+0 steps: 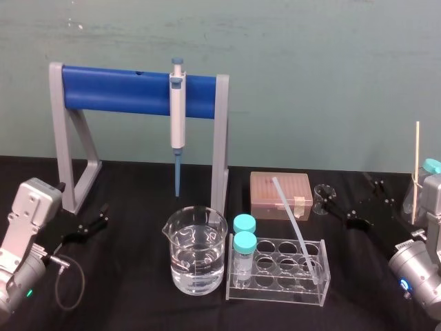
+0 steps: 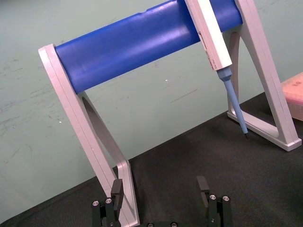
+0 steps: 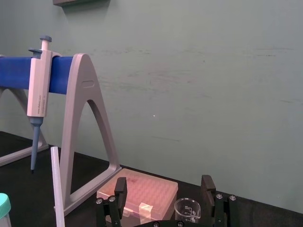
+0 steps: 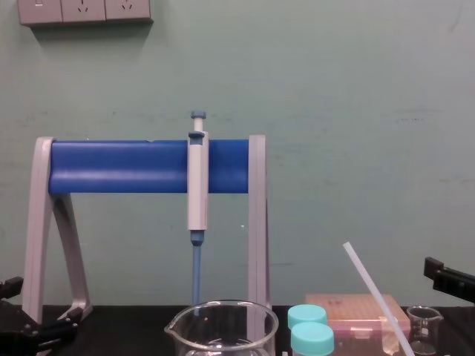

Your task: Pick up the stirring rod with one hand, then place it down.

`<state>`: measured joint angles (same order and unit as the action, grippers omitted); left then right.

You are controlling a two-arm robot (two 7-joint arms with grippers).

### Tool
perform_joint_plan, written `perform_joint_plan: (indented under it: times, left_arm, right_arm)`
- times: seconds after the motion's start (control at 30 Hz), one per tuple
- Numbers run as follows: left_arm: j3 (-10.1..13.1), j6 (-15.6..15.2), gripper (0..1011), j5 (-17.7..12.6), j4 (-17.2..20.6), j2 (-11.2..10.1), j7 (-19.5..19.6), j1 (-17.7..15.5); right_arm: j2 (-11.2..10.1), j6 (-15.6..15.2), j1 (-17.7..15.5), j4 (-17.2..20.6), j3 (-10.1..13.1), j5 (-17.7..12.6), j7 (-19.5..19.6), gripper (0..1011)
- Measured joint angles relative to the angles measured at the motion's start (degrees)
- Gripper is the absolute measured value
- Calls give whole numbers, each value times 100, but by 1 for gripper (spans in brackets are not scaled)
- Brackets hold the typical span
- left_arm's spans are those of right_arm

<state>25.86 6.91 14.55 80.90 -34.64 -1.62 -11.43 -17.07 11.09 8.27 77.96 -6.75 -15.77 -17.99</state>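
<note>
The stirring rod (image 1: 296, 224) is a long translucent whitish rod leaning in the clear tube rack (image 1: 278, 289), its top tilted back toward the pink tip box (image 1: 279, 194). It also rises at the rod (image 3: 57, 184) and slants up at the rod (image 4: 373, 295). My right gripper (image 1: 358, 201) hovers open to the right of the rack, behind and right of the rod, holding nothing; its fingers (image 3: 207, 184) stand wide apart. My left gripper (image 1: 88, 222) sits open at the far left near the stand's foot, with spread fingers (image 2: 117, 189).
A large beaker (image 1: 195, 252) of water stands left of the rack. Two teal-capped vials (image 1: 243, 249) fill the rack's left end. A pipette (image 1: 178, 110) hangs on the blue-barred stand (image 1: 117, 89). A small glass beaker (image 1: 322, 192) sits by the right fingertips. A thin pale stick (image 1: 416, 172) stands far right.
</note>
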Motion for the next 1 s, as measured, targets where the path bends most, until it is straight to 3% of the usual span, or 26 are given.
perform_joint_plan:
  times: [1.0]
  left_arm:
    - [0,0,1000,0,0,0,0,0]
  right_arm:
    - [1,21,3,-6,0,-8,-12,1002]
